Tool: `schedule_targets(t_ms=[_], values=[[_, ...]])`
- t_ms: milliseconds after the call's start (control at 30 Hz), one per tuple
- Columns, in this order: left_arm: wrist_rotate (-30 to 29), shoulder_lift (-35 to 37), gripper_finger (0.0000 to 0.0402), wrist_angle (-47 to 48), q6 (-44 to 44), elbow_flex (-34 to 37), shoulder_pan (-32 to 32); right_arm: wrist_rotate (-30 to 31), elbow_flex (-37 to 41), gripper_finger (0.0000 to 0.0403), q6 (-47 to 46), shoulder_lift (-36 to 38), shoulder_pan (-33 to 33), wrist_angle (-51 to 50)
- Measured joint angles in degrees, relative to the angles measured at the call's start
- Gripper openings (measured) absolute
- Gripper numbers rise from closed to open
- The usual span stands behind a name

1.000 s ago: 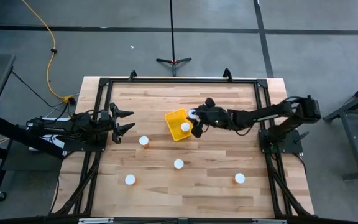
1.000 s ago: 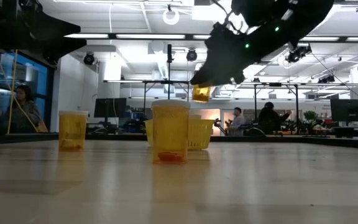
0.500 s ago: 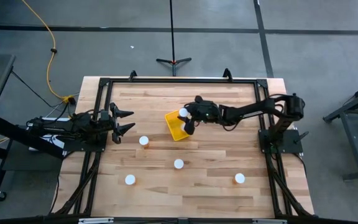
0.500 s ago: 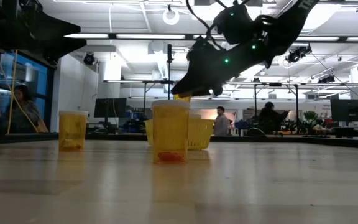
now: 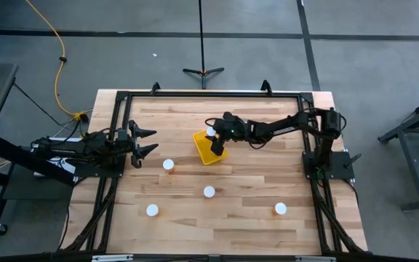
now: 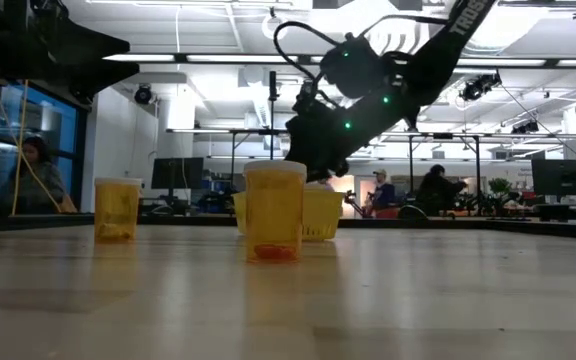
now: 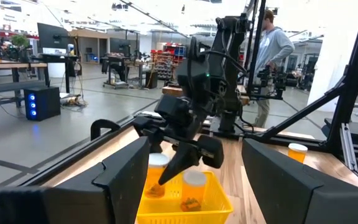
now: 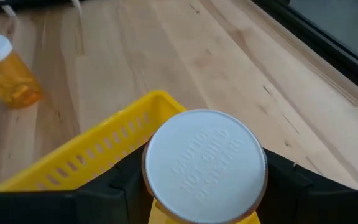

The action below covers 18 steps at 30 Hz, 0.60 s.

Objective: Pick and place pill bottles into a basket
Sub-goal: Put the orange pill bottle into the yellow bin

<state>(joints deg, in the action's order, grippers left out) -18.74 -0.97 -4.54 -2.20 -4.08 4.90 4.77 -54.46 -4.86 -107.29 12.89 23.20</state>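
My right gripper (image 5: 214,138) is shut on a white-capped orange pill bottle (image 8: 204,165) over the far part of the yellow basket (image 5: 204,152). The left wrist view shows a second bottle (image 7: 194,184) standing in the basket beside it. Other bottles stand on their bases on the table: one left of the basket (image 5: 169,164), one in the middle (image 5: 209,191), and two near the front (image 5: 152,210) (image 5: 280,209). My left gripper (image 5: 150,143) is open and empty at the table's left edge. My right gripper pinches the bottle's orange body (image 7: 156,168) between its two fingers (image 8: 104,190), just under the white cap. The fingers come slanting down from the table's right. The bottle is upright, its lower part inside the basket's walls; whether it stands on the basket floor I cannot tell.
A black frame (image 5: 122,102) runs around the wooden table. In the low view one bottle (image 6: 275,210) stands close in front of the basket (image 6: 318,214) and another (image 6: 117,207) stands to its left. People show in the room behind.
My right gripper has carried the bottle toward the table's left edge and down over the basket. The bottle has stayed upright in the hold and has sunk between the basket's walls.
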Motion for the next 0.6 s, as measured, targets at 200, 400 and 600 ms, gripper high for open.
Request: schedule_targets(t_ms=[200,400,600], values=[[0.0,0.0,0.0292,0.0,0.0,0.0,0.0,-1.6,-0.1,0.0208,0.0,-0.2,0.3,-0.3],[0.0,0.0,0.0292,0.0,0.0,0.0,0.0,-1.6,-0.1,0.0209,-0.1,-0.2,0.3,-0.3],[0.0,0.0,0.0292,0.0,0.0,0.0,0.0,-1.6,-0.1,0.0209,-0.6,-0.2,0.3,-0.5]])
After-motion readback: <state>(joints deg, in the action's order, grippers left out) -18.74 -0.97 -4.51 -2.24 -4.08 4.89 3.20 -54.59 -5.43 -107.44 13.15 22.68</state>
